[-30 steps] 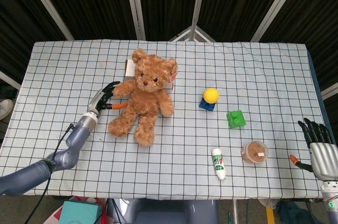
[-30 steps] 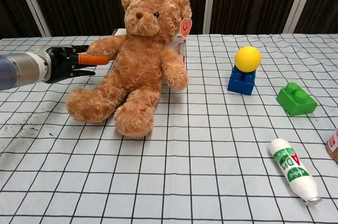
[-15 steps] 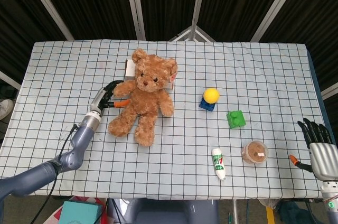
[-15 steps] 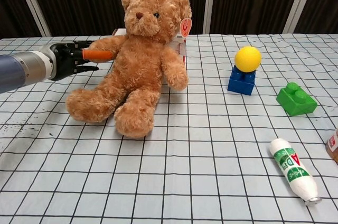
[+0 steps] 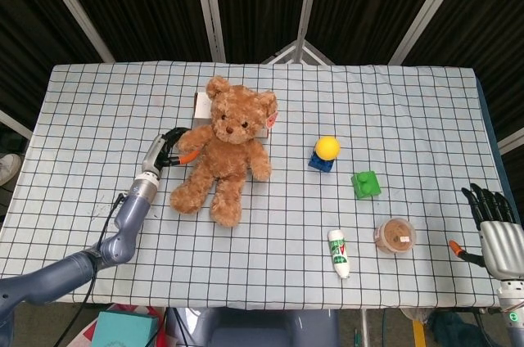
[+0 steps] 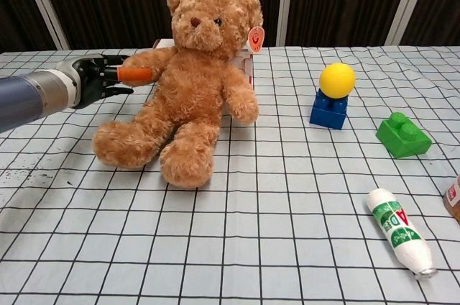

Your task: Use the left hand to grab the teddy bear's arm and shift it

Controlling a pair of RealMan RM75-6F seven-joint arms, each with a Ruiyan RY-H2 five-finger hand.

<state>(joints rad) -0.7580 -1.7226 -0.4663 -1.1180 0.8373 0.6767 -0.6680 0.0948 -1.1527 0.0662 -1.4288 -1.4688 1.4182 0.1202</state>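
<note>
On the left side of the bench (image 5: pixel 98 101), the left hand (image 5: pixel 168 150) reaches to the teddy bear (image 5: pixel 225 150). Its dark fingers (image 6: pixel 108 78) and the orange thumb close around the end of the bear's arm, so the hand holds this arm. The bear sits upright in the left half of the checked cloth and leans against a small white box (image 5: pixel 201 104) behind it. To the right, a yellow ball (image 5: pixel 327 147) rests on a blue block (image 5: pixel 320 162). Near it lies a green block (image 5: pixel 366 184), then a white tube (image 5: pixel 338 252) and a small round jar (image 5: pixel 395 235). At the far right edge, the right hand (image 5: pixel 495 228) stays off the cloth, fingers straight and apart, holding nothing.
</note>
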